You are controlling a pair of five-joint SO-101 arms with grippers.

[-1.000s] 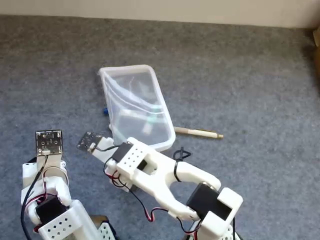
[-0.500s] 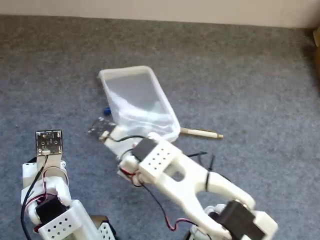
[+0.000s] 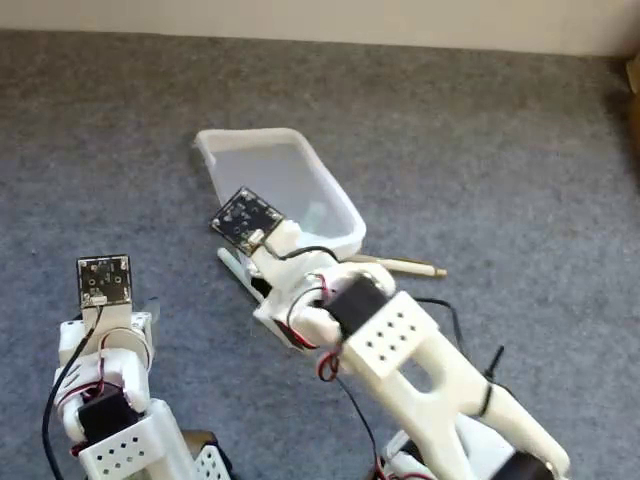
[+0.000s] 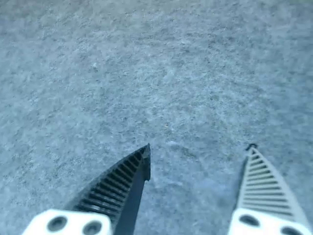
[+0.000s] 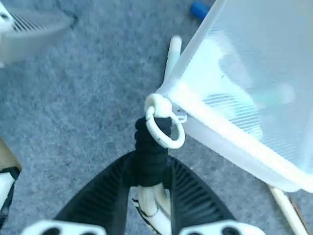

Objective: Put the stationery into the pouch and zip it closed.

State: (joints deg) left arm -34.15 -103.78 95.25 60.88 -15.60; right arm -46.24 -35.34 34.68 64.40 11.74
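Note:
The translucent white pouch (image 3: 275, 185) lies on the grey carpet, with pale stationery dimly visible through its wall (image 5: 244, 83). My right gripper (image 5: 150, 161) is shut on the black zipper pull cord (image 5: 149, 147), which hangs from a white ring (image 5: 164, 128) at the pouch's corner. A white pen (image 5: 171, 51) and a blue cap (image 5: 200, 9) lie half under the pouch's edge. A wooden-coloured pen (image 3: 400, 265) rests on the carpet right of the pouch. My left gripper (image 4: 198, 154) stands open over bare carpet, at the lower left in the high view.
The right arm (image 3: 400, 350) reaches diagonally across the lower middle of the high view, covering the pouch's near edge. A pale wall strip (image 3: 320, 15) runs along the far edge of the carpet.
My right gripper has mainly lifted, with only a small level move, now holding the pull cord, and the pouch has shifted slightly. The left arm barely moved.

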